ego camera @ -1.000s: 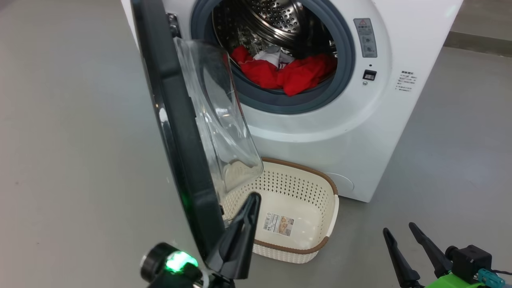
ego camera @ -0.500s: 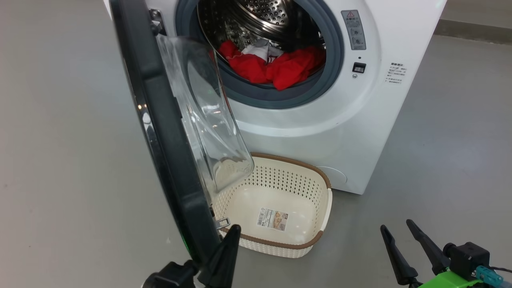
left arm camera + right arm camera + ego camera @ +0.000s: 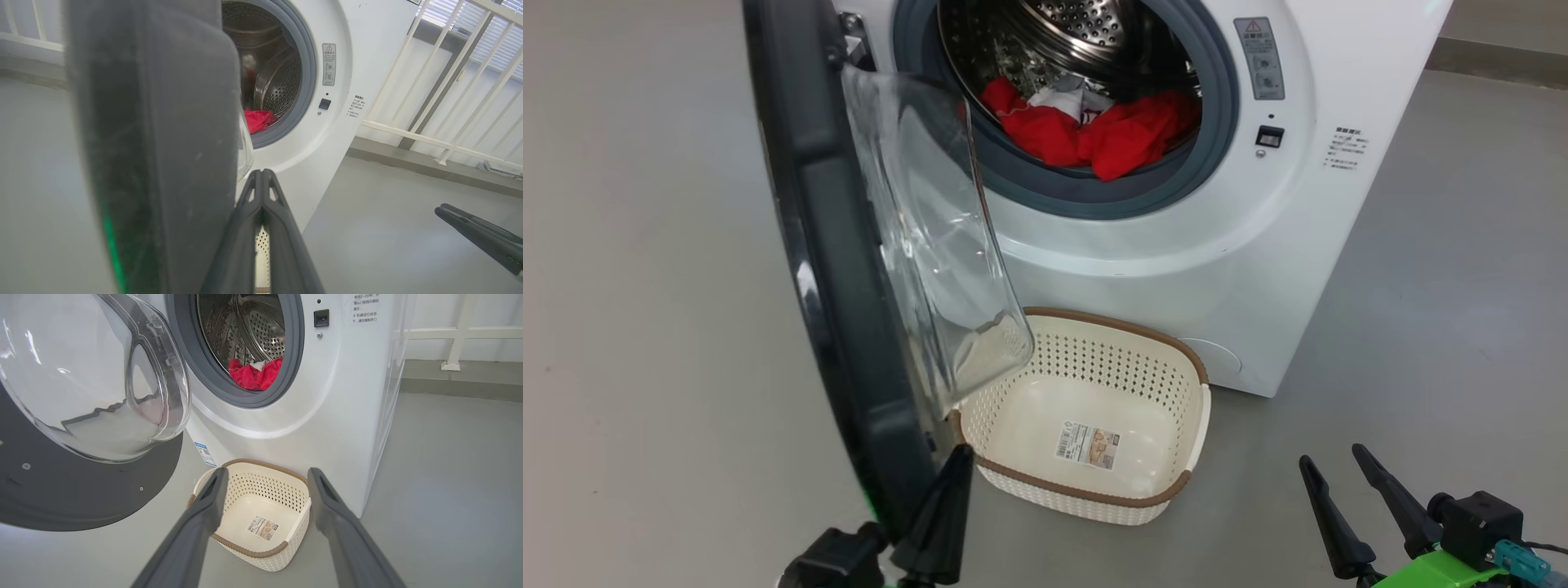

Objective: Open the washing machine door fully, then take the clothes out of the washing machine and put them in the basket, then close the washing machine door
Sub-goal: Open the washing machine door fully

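Looking like a bare test bay or lab: washing machine [image 3: 1241, 269] standing alone on a plain grey floor [image 3: 645, 327], basket [image 3: 1086, 490] sitting on that floor, white railing [image 3: 408, 136] running behind, blinds [image 3: 502, 41] showing past it.

1x washer [image 3: 1176, 269], 1x door [image 3: 825, 245], 1x basket [image 3: 1094, 363]

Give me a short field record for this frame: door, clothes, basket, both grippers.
door: washing machine door open, swung out from the washing machine
clothes: red clothes inside the drum, near its front lip
basket: basket on the floor below the opening, empty except a sticker
left gripper: shut, tip beside the door's lower rim
right gripper: open, holding nothing
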`<state>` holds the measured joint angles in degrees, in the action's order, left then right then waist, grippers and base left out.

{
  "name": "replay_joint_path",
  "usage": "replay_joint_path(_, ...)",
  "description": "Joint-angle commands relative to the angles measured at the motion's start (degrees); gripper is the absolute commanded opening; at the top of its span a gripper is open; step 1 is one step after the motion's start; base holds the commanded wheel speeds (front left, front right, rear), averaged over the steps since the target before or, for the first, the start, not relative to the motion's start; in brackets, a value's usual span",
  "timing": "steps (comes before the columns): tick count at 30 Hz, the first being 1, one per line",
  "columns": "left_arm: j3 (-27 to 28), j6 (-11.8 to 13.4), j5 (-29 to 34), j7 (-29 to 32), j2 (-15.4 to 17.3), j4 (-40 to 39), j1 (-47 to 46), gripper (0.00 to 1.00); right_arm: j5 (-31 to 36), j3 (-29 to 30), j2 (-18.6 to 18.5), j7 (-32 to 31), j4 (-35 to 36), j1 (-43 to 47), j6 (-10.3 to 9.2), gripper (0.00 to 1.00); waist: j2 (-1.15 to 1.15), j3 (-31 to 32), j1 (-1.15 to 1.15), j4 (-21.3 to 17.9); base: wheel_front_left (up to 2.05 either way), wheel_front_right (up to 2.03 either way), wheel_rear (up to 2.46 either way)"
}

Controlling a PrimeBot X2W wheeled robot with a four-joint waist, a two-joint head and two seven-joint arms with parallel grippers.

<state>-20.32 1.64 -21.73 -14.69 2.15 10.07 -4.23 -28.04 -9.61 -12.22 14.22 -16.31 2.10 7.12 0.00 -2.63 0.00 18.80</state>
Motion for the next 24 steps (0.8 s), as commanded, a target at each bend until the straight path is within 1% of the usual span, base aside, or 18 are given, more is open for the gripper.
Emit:
replay_joint_path(1,4.1,0.9,0.4,-0.3,0.7,-1.1,-0.4,0.00,0.3,-0.7,-0.6,0.8,1.5,-1.8,0.36,1.00,0.00,0.0,0.00,0.3,0.00,0.00,0.00)
replay_joint_path(8,9.2,1.0,2.1,-0.3,0.7,-1.7,2.1,0.00,0.3,-0.9,-0.3,0.8,1.5,-1.7,0.36,1.00,0.00,0.1,0.00,1.5,0.00,0.00,0.00)
replay_joint_path(13,14.4,1.5,3.2,-0.3,0.7,-2.2,3.5,0.00,0.3,-1.0,-0.2,0.8,1.5,-1.6,0.36,1.00,0.00,0.0,0.00,1.9,0.00,0.00,0.00)
replay_joint_path(16,17.8,0.9,3.7,-0.3,0.8,-2.2,3.9,0.00,0.3,-1.0,-0.2,0.8,1.6,-1.6,0.36,1.00,0.00,-0.1,0.00,2.0,0.00,0.00,0.00)
replay_joint_path(24,25.5,0.0,5.0,-0.3,2.3,0.5,2.3,0.00,0.1,-1.5,-0.6,0.8,1.5,-2.0,0.36,1.00,0.00,-0.8,0.00,1.6,0.00,0.00,0.00)
